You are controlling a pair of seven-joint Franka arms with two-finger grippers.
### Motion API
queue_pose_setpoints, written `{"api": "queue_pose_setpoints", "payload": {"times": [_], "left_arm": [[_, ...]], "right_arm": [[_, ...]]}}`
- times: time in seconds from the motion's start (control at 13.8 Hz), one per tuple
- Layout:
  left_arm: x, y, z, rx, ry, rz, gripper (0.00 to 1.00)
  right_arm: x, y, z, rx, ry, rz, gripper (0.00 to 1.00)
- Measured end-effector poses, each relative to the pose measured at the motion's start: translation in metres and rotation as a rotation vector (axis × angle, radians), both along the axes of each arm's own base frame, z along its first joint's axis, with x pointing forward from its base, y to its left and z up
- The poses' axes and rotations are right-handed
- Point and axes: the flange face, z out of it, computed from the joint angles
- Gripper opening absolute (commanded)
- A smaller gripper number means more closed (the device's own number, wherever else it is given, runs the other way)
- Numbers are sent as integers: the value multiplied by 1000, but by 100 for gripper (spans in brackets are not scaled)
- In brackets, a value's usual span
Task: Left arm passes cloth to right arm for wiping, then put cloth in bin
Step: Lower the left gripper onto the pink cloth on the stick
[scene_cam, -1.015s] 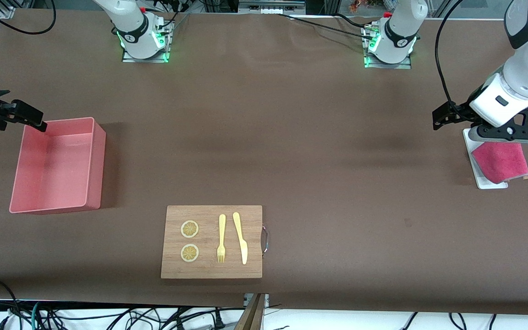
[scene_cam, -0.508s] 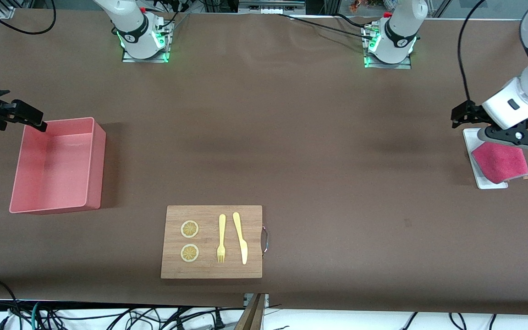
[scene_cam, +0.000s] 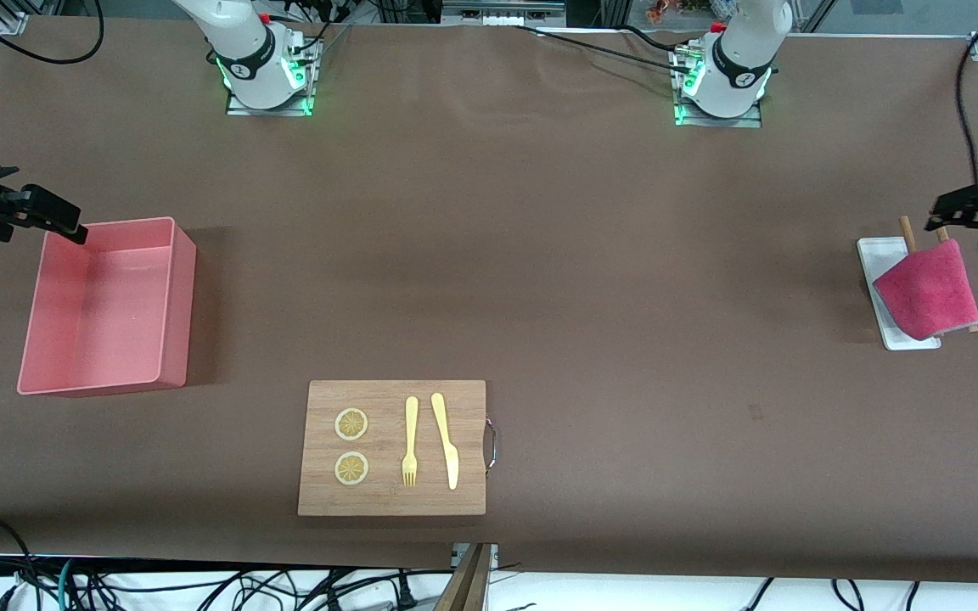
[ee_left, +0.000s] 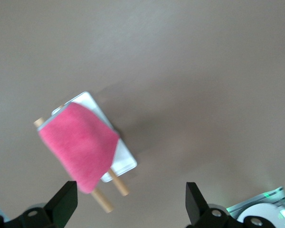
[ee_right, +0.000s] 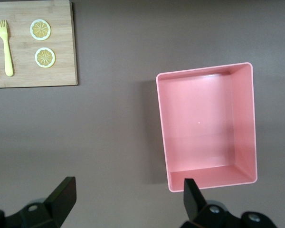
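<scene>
- The right claw [scene_cam: 30, 212] hangs at the right arm's end of the counter [scene_cam: 540, 255], over the edge of the bin's farther corner; its fingers [ee_right: 61, 197] are spread wide with nothing between them.
- The bin [scene_cam: 168, 297], a salmon-pink tub, sits on the counter near that end.
- The wooden board [scene_cam: 387, 501] lies toward the front camera, nearer to it than the bin, carrying two lemon slices [scene_cam: 351, 424], a yellow fork [scene_cam: 410, 441] and a yellow knife [scene_cam: 445, 441].
- The cloth [scene_cam: 926, 293], fluffy magenta, lies draped over two wooden sticks [scene_cam: 907, 231] on a small white tray [scene_cam: 879, 250] at the left arm's end of the counter.
- The left claw [scene_cam: 969, 212] hangs just beside the cloth, apart from it; its fingers [ee_left: 64, 202] are spread wide and grip nothing.
</scene>
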Motion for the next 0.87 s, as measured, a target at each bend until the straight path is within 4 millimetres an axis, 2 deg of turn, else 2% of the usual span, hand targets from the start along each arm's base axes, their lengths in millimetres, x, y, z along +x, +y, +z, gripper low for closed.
{"api": "queue_pose_setpoints", "payload": {"times": [0.22,0.44,0.65,0.87], "left_arm": [[-24,88,-18,-37,-22,-91,100],[-53,161,-50,-115,-54,-159,100],[-85,227,-110,-246,-124,-211,100],[-111,260,-178,-405,-202,-242,100]], "right_arm": [[0,0,0,0,0,0,100],[1,0,-1,0,2,0,100],[3,1,-7,0,12,2,100],[7,2,-15,1,25,4,100]]}}
